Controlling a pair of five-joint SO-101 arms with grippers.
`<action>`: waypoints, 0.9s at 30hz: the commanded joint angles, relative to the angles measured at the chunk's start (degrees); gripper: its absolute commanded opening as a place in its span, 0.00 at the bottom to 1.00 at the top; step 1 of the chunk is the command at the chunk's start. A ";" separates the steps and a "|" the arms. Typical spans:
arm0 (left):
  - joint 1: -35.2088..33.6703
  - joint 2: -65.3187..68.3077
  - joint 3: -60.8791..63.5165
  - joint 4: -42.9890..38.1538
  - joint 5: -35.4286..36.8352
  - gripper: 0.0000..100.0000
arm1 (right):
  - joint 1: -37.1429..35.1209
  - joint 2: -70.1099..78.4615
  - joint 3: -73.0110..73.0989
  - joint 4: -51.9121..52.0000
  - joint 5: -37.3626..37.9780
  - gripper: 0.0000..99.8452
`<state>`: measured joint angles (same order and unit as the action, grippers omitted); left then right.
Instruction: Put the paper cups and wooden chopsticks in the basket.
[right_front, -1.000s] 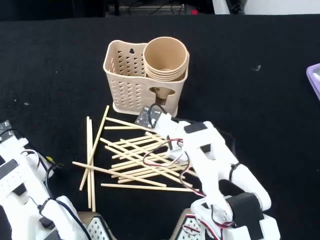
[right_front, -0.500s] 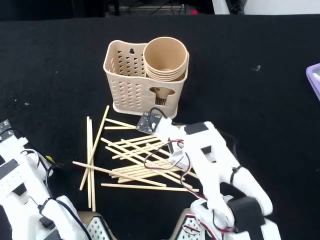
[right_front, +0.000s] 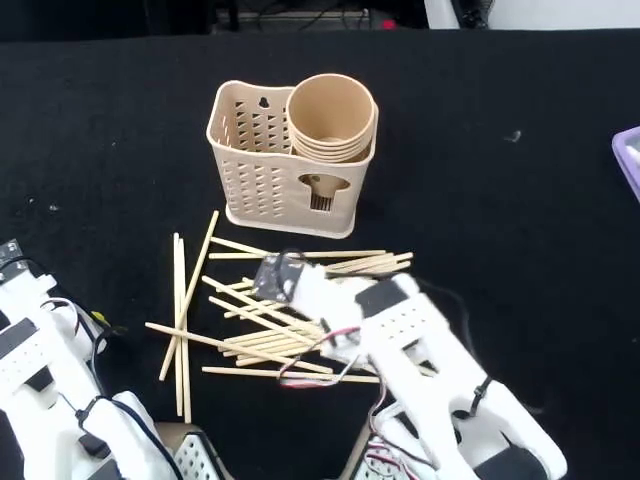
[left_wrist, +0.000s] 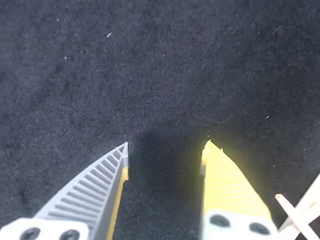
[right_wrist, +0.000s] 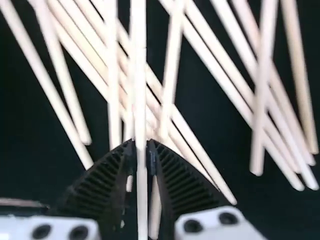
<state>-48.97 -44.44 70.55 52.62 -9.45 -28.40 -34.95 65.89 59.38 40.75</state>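
Note:
The beige basket (right_front: 262, 165) stands at the back of the black cloth, with a stack of paper cups (right_front: 332, 112) in its right compartment. Several wooden chopsticks (right_front: 262, 318) lie crisscrossed in front of it. My right arm (right_front: 400, 330) stretches over this pile, wrist low above its middle. In the right wrist view, my right gripper (right_wrist: 141, 146) is shut on one chopstick (right_wrist: 138, 90) that runs straight between the black fingers, with others fanned out beneath. My left gripper (left_wrist: 166, 147) is open over bare cloth at the front left, and chopstick ends (left_wrist: 300, 210) show beside it.
A purple object (right_front: 630, 155) pokes in at the right edge of the table. The left arm's white body (right_front: 40, 370) sits at the front left corner. Bare black cloth extends to both sides of the basket and behind it.
My right arm has swung left and back from the basket across the pile, uncovering a bundle of chopsticks to its right. The left arm has not moved.

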 joint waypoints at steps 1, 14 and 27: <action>-0.48 -1.14 -0.40 -0.70 0.18 0.23 | -1.67 -1.89 -0.13 -2.99 -2.90 0.07; -0.48 -1.14 -0.40 -0.53 0.18 0.23 | -1.49 -1.89 0.04 -5.45 -2.64 0.09; -0.48 -1.14 -0.40 -0.44 0.18 0.23 | -1.49 -1.89 0.31 -5.54 -2.55 0.09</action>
<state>-48.97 -44.44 70.55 52.62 -9.45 -29.19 -34.95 66.24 54.90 38.46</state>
